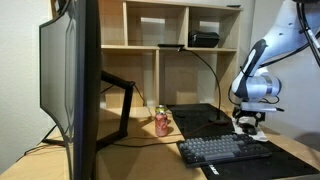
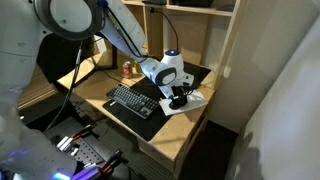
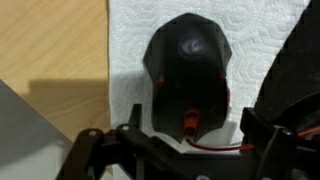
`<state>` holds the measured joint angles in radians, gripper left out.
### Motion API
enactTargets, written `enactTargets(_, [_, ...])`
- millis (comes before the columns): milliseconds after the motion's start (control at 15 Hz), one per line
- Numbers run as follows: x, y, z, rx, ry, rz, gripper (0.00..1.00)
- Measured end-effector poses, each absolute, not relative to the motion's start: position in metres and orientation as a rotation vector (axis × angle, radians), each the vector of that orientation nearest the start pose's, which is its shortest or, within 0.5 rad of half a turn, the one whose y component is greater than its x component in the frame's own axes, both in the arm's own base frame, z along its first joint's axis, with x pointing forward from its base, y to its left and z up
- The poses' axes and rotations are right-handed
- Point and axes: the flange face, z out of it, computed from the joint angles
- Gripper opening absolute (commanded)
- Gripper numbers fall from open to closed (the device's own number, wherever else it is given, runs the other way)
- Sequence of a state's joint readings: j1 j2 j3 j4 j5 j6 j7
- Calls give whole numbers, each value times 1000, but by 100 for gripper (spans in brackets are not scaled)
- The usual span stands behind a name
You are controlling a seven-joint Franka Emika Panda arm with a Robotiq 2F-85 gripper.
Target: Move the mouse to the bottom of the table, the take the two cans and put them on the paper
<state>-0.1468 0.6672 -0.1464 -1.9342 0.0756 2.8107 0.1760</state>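
**Exterior views.** In an exterior view the pincer (image 1: 248, 122) hangs low over the desk (image 1: 140, 156), just behind the keyboard (image 1: 225, 150). The two cans (image 1: 161, 121) stand together near the monitor (image 1: 75, 90), well apart from the pincer. The mouse can be made out in this view. In an exterior view the pincer (image 2: 178, 98) sits over the paper (image 2: 195, 101) at the desk corner, beside the keyboard (image 2: 133, 101). The cans (image 2: 127, 70) stand at the opposite end of the mat (image 2: 150, 115).

**Wrist view.** The mouse (image 3: 190, 72) lies on the paper (image 3: 130, 40), directly below the pincer (image 3: 185, 150). Its long axis runs top to bottom in this view, square to the line between the fingers (image 3: 98, 150). The jaws stand wide, one finger on either side of the mouse's near end. The gap is broader than the mouse body and nothing is held. Contact with the mouse cannot be confirmed.

**Judgement.** A straight descent, then closure across the short axis, should secure the mouse. No wrist rotation appears necessary.
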Motion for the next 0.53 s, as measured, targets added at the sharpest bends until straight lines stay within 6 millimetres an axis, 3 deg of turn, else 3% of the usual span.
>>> enactTargets(267, [615, -182, 159, -3068, 810, -294, 100])
enactTargets(333, [615, -183, 157, -3068, 812, -283, 75])
enactTargets(400, [615, -183, 155, -3067, 816, -271, 74])
enactTargets(533, [615, -185, 148, -3066, 823, -254, 60])
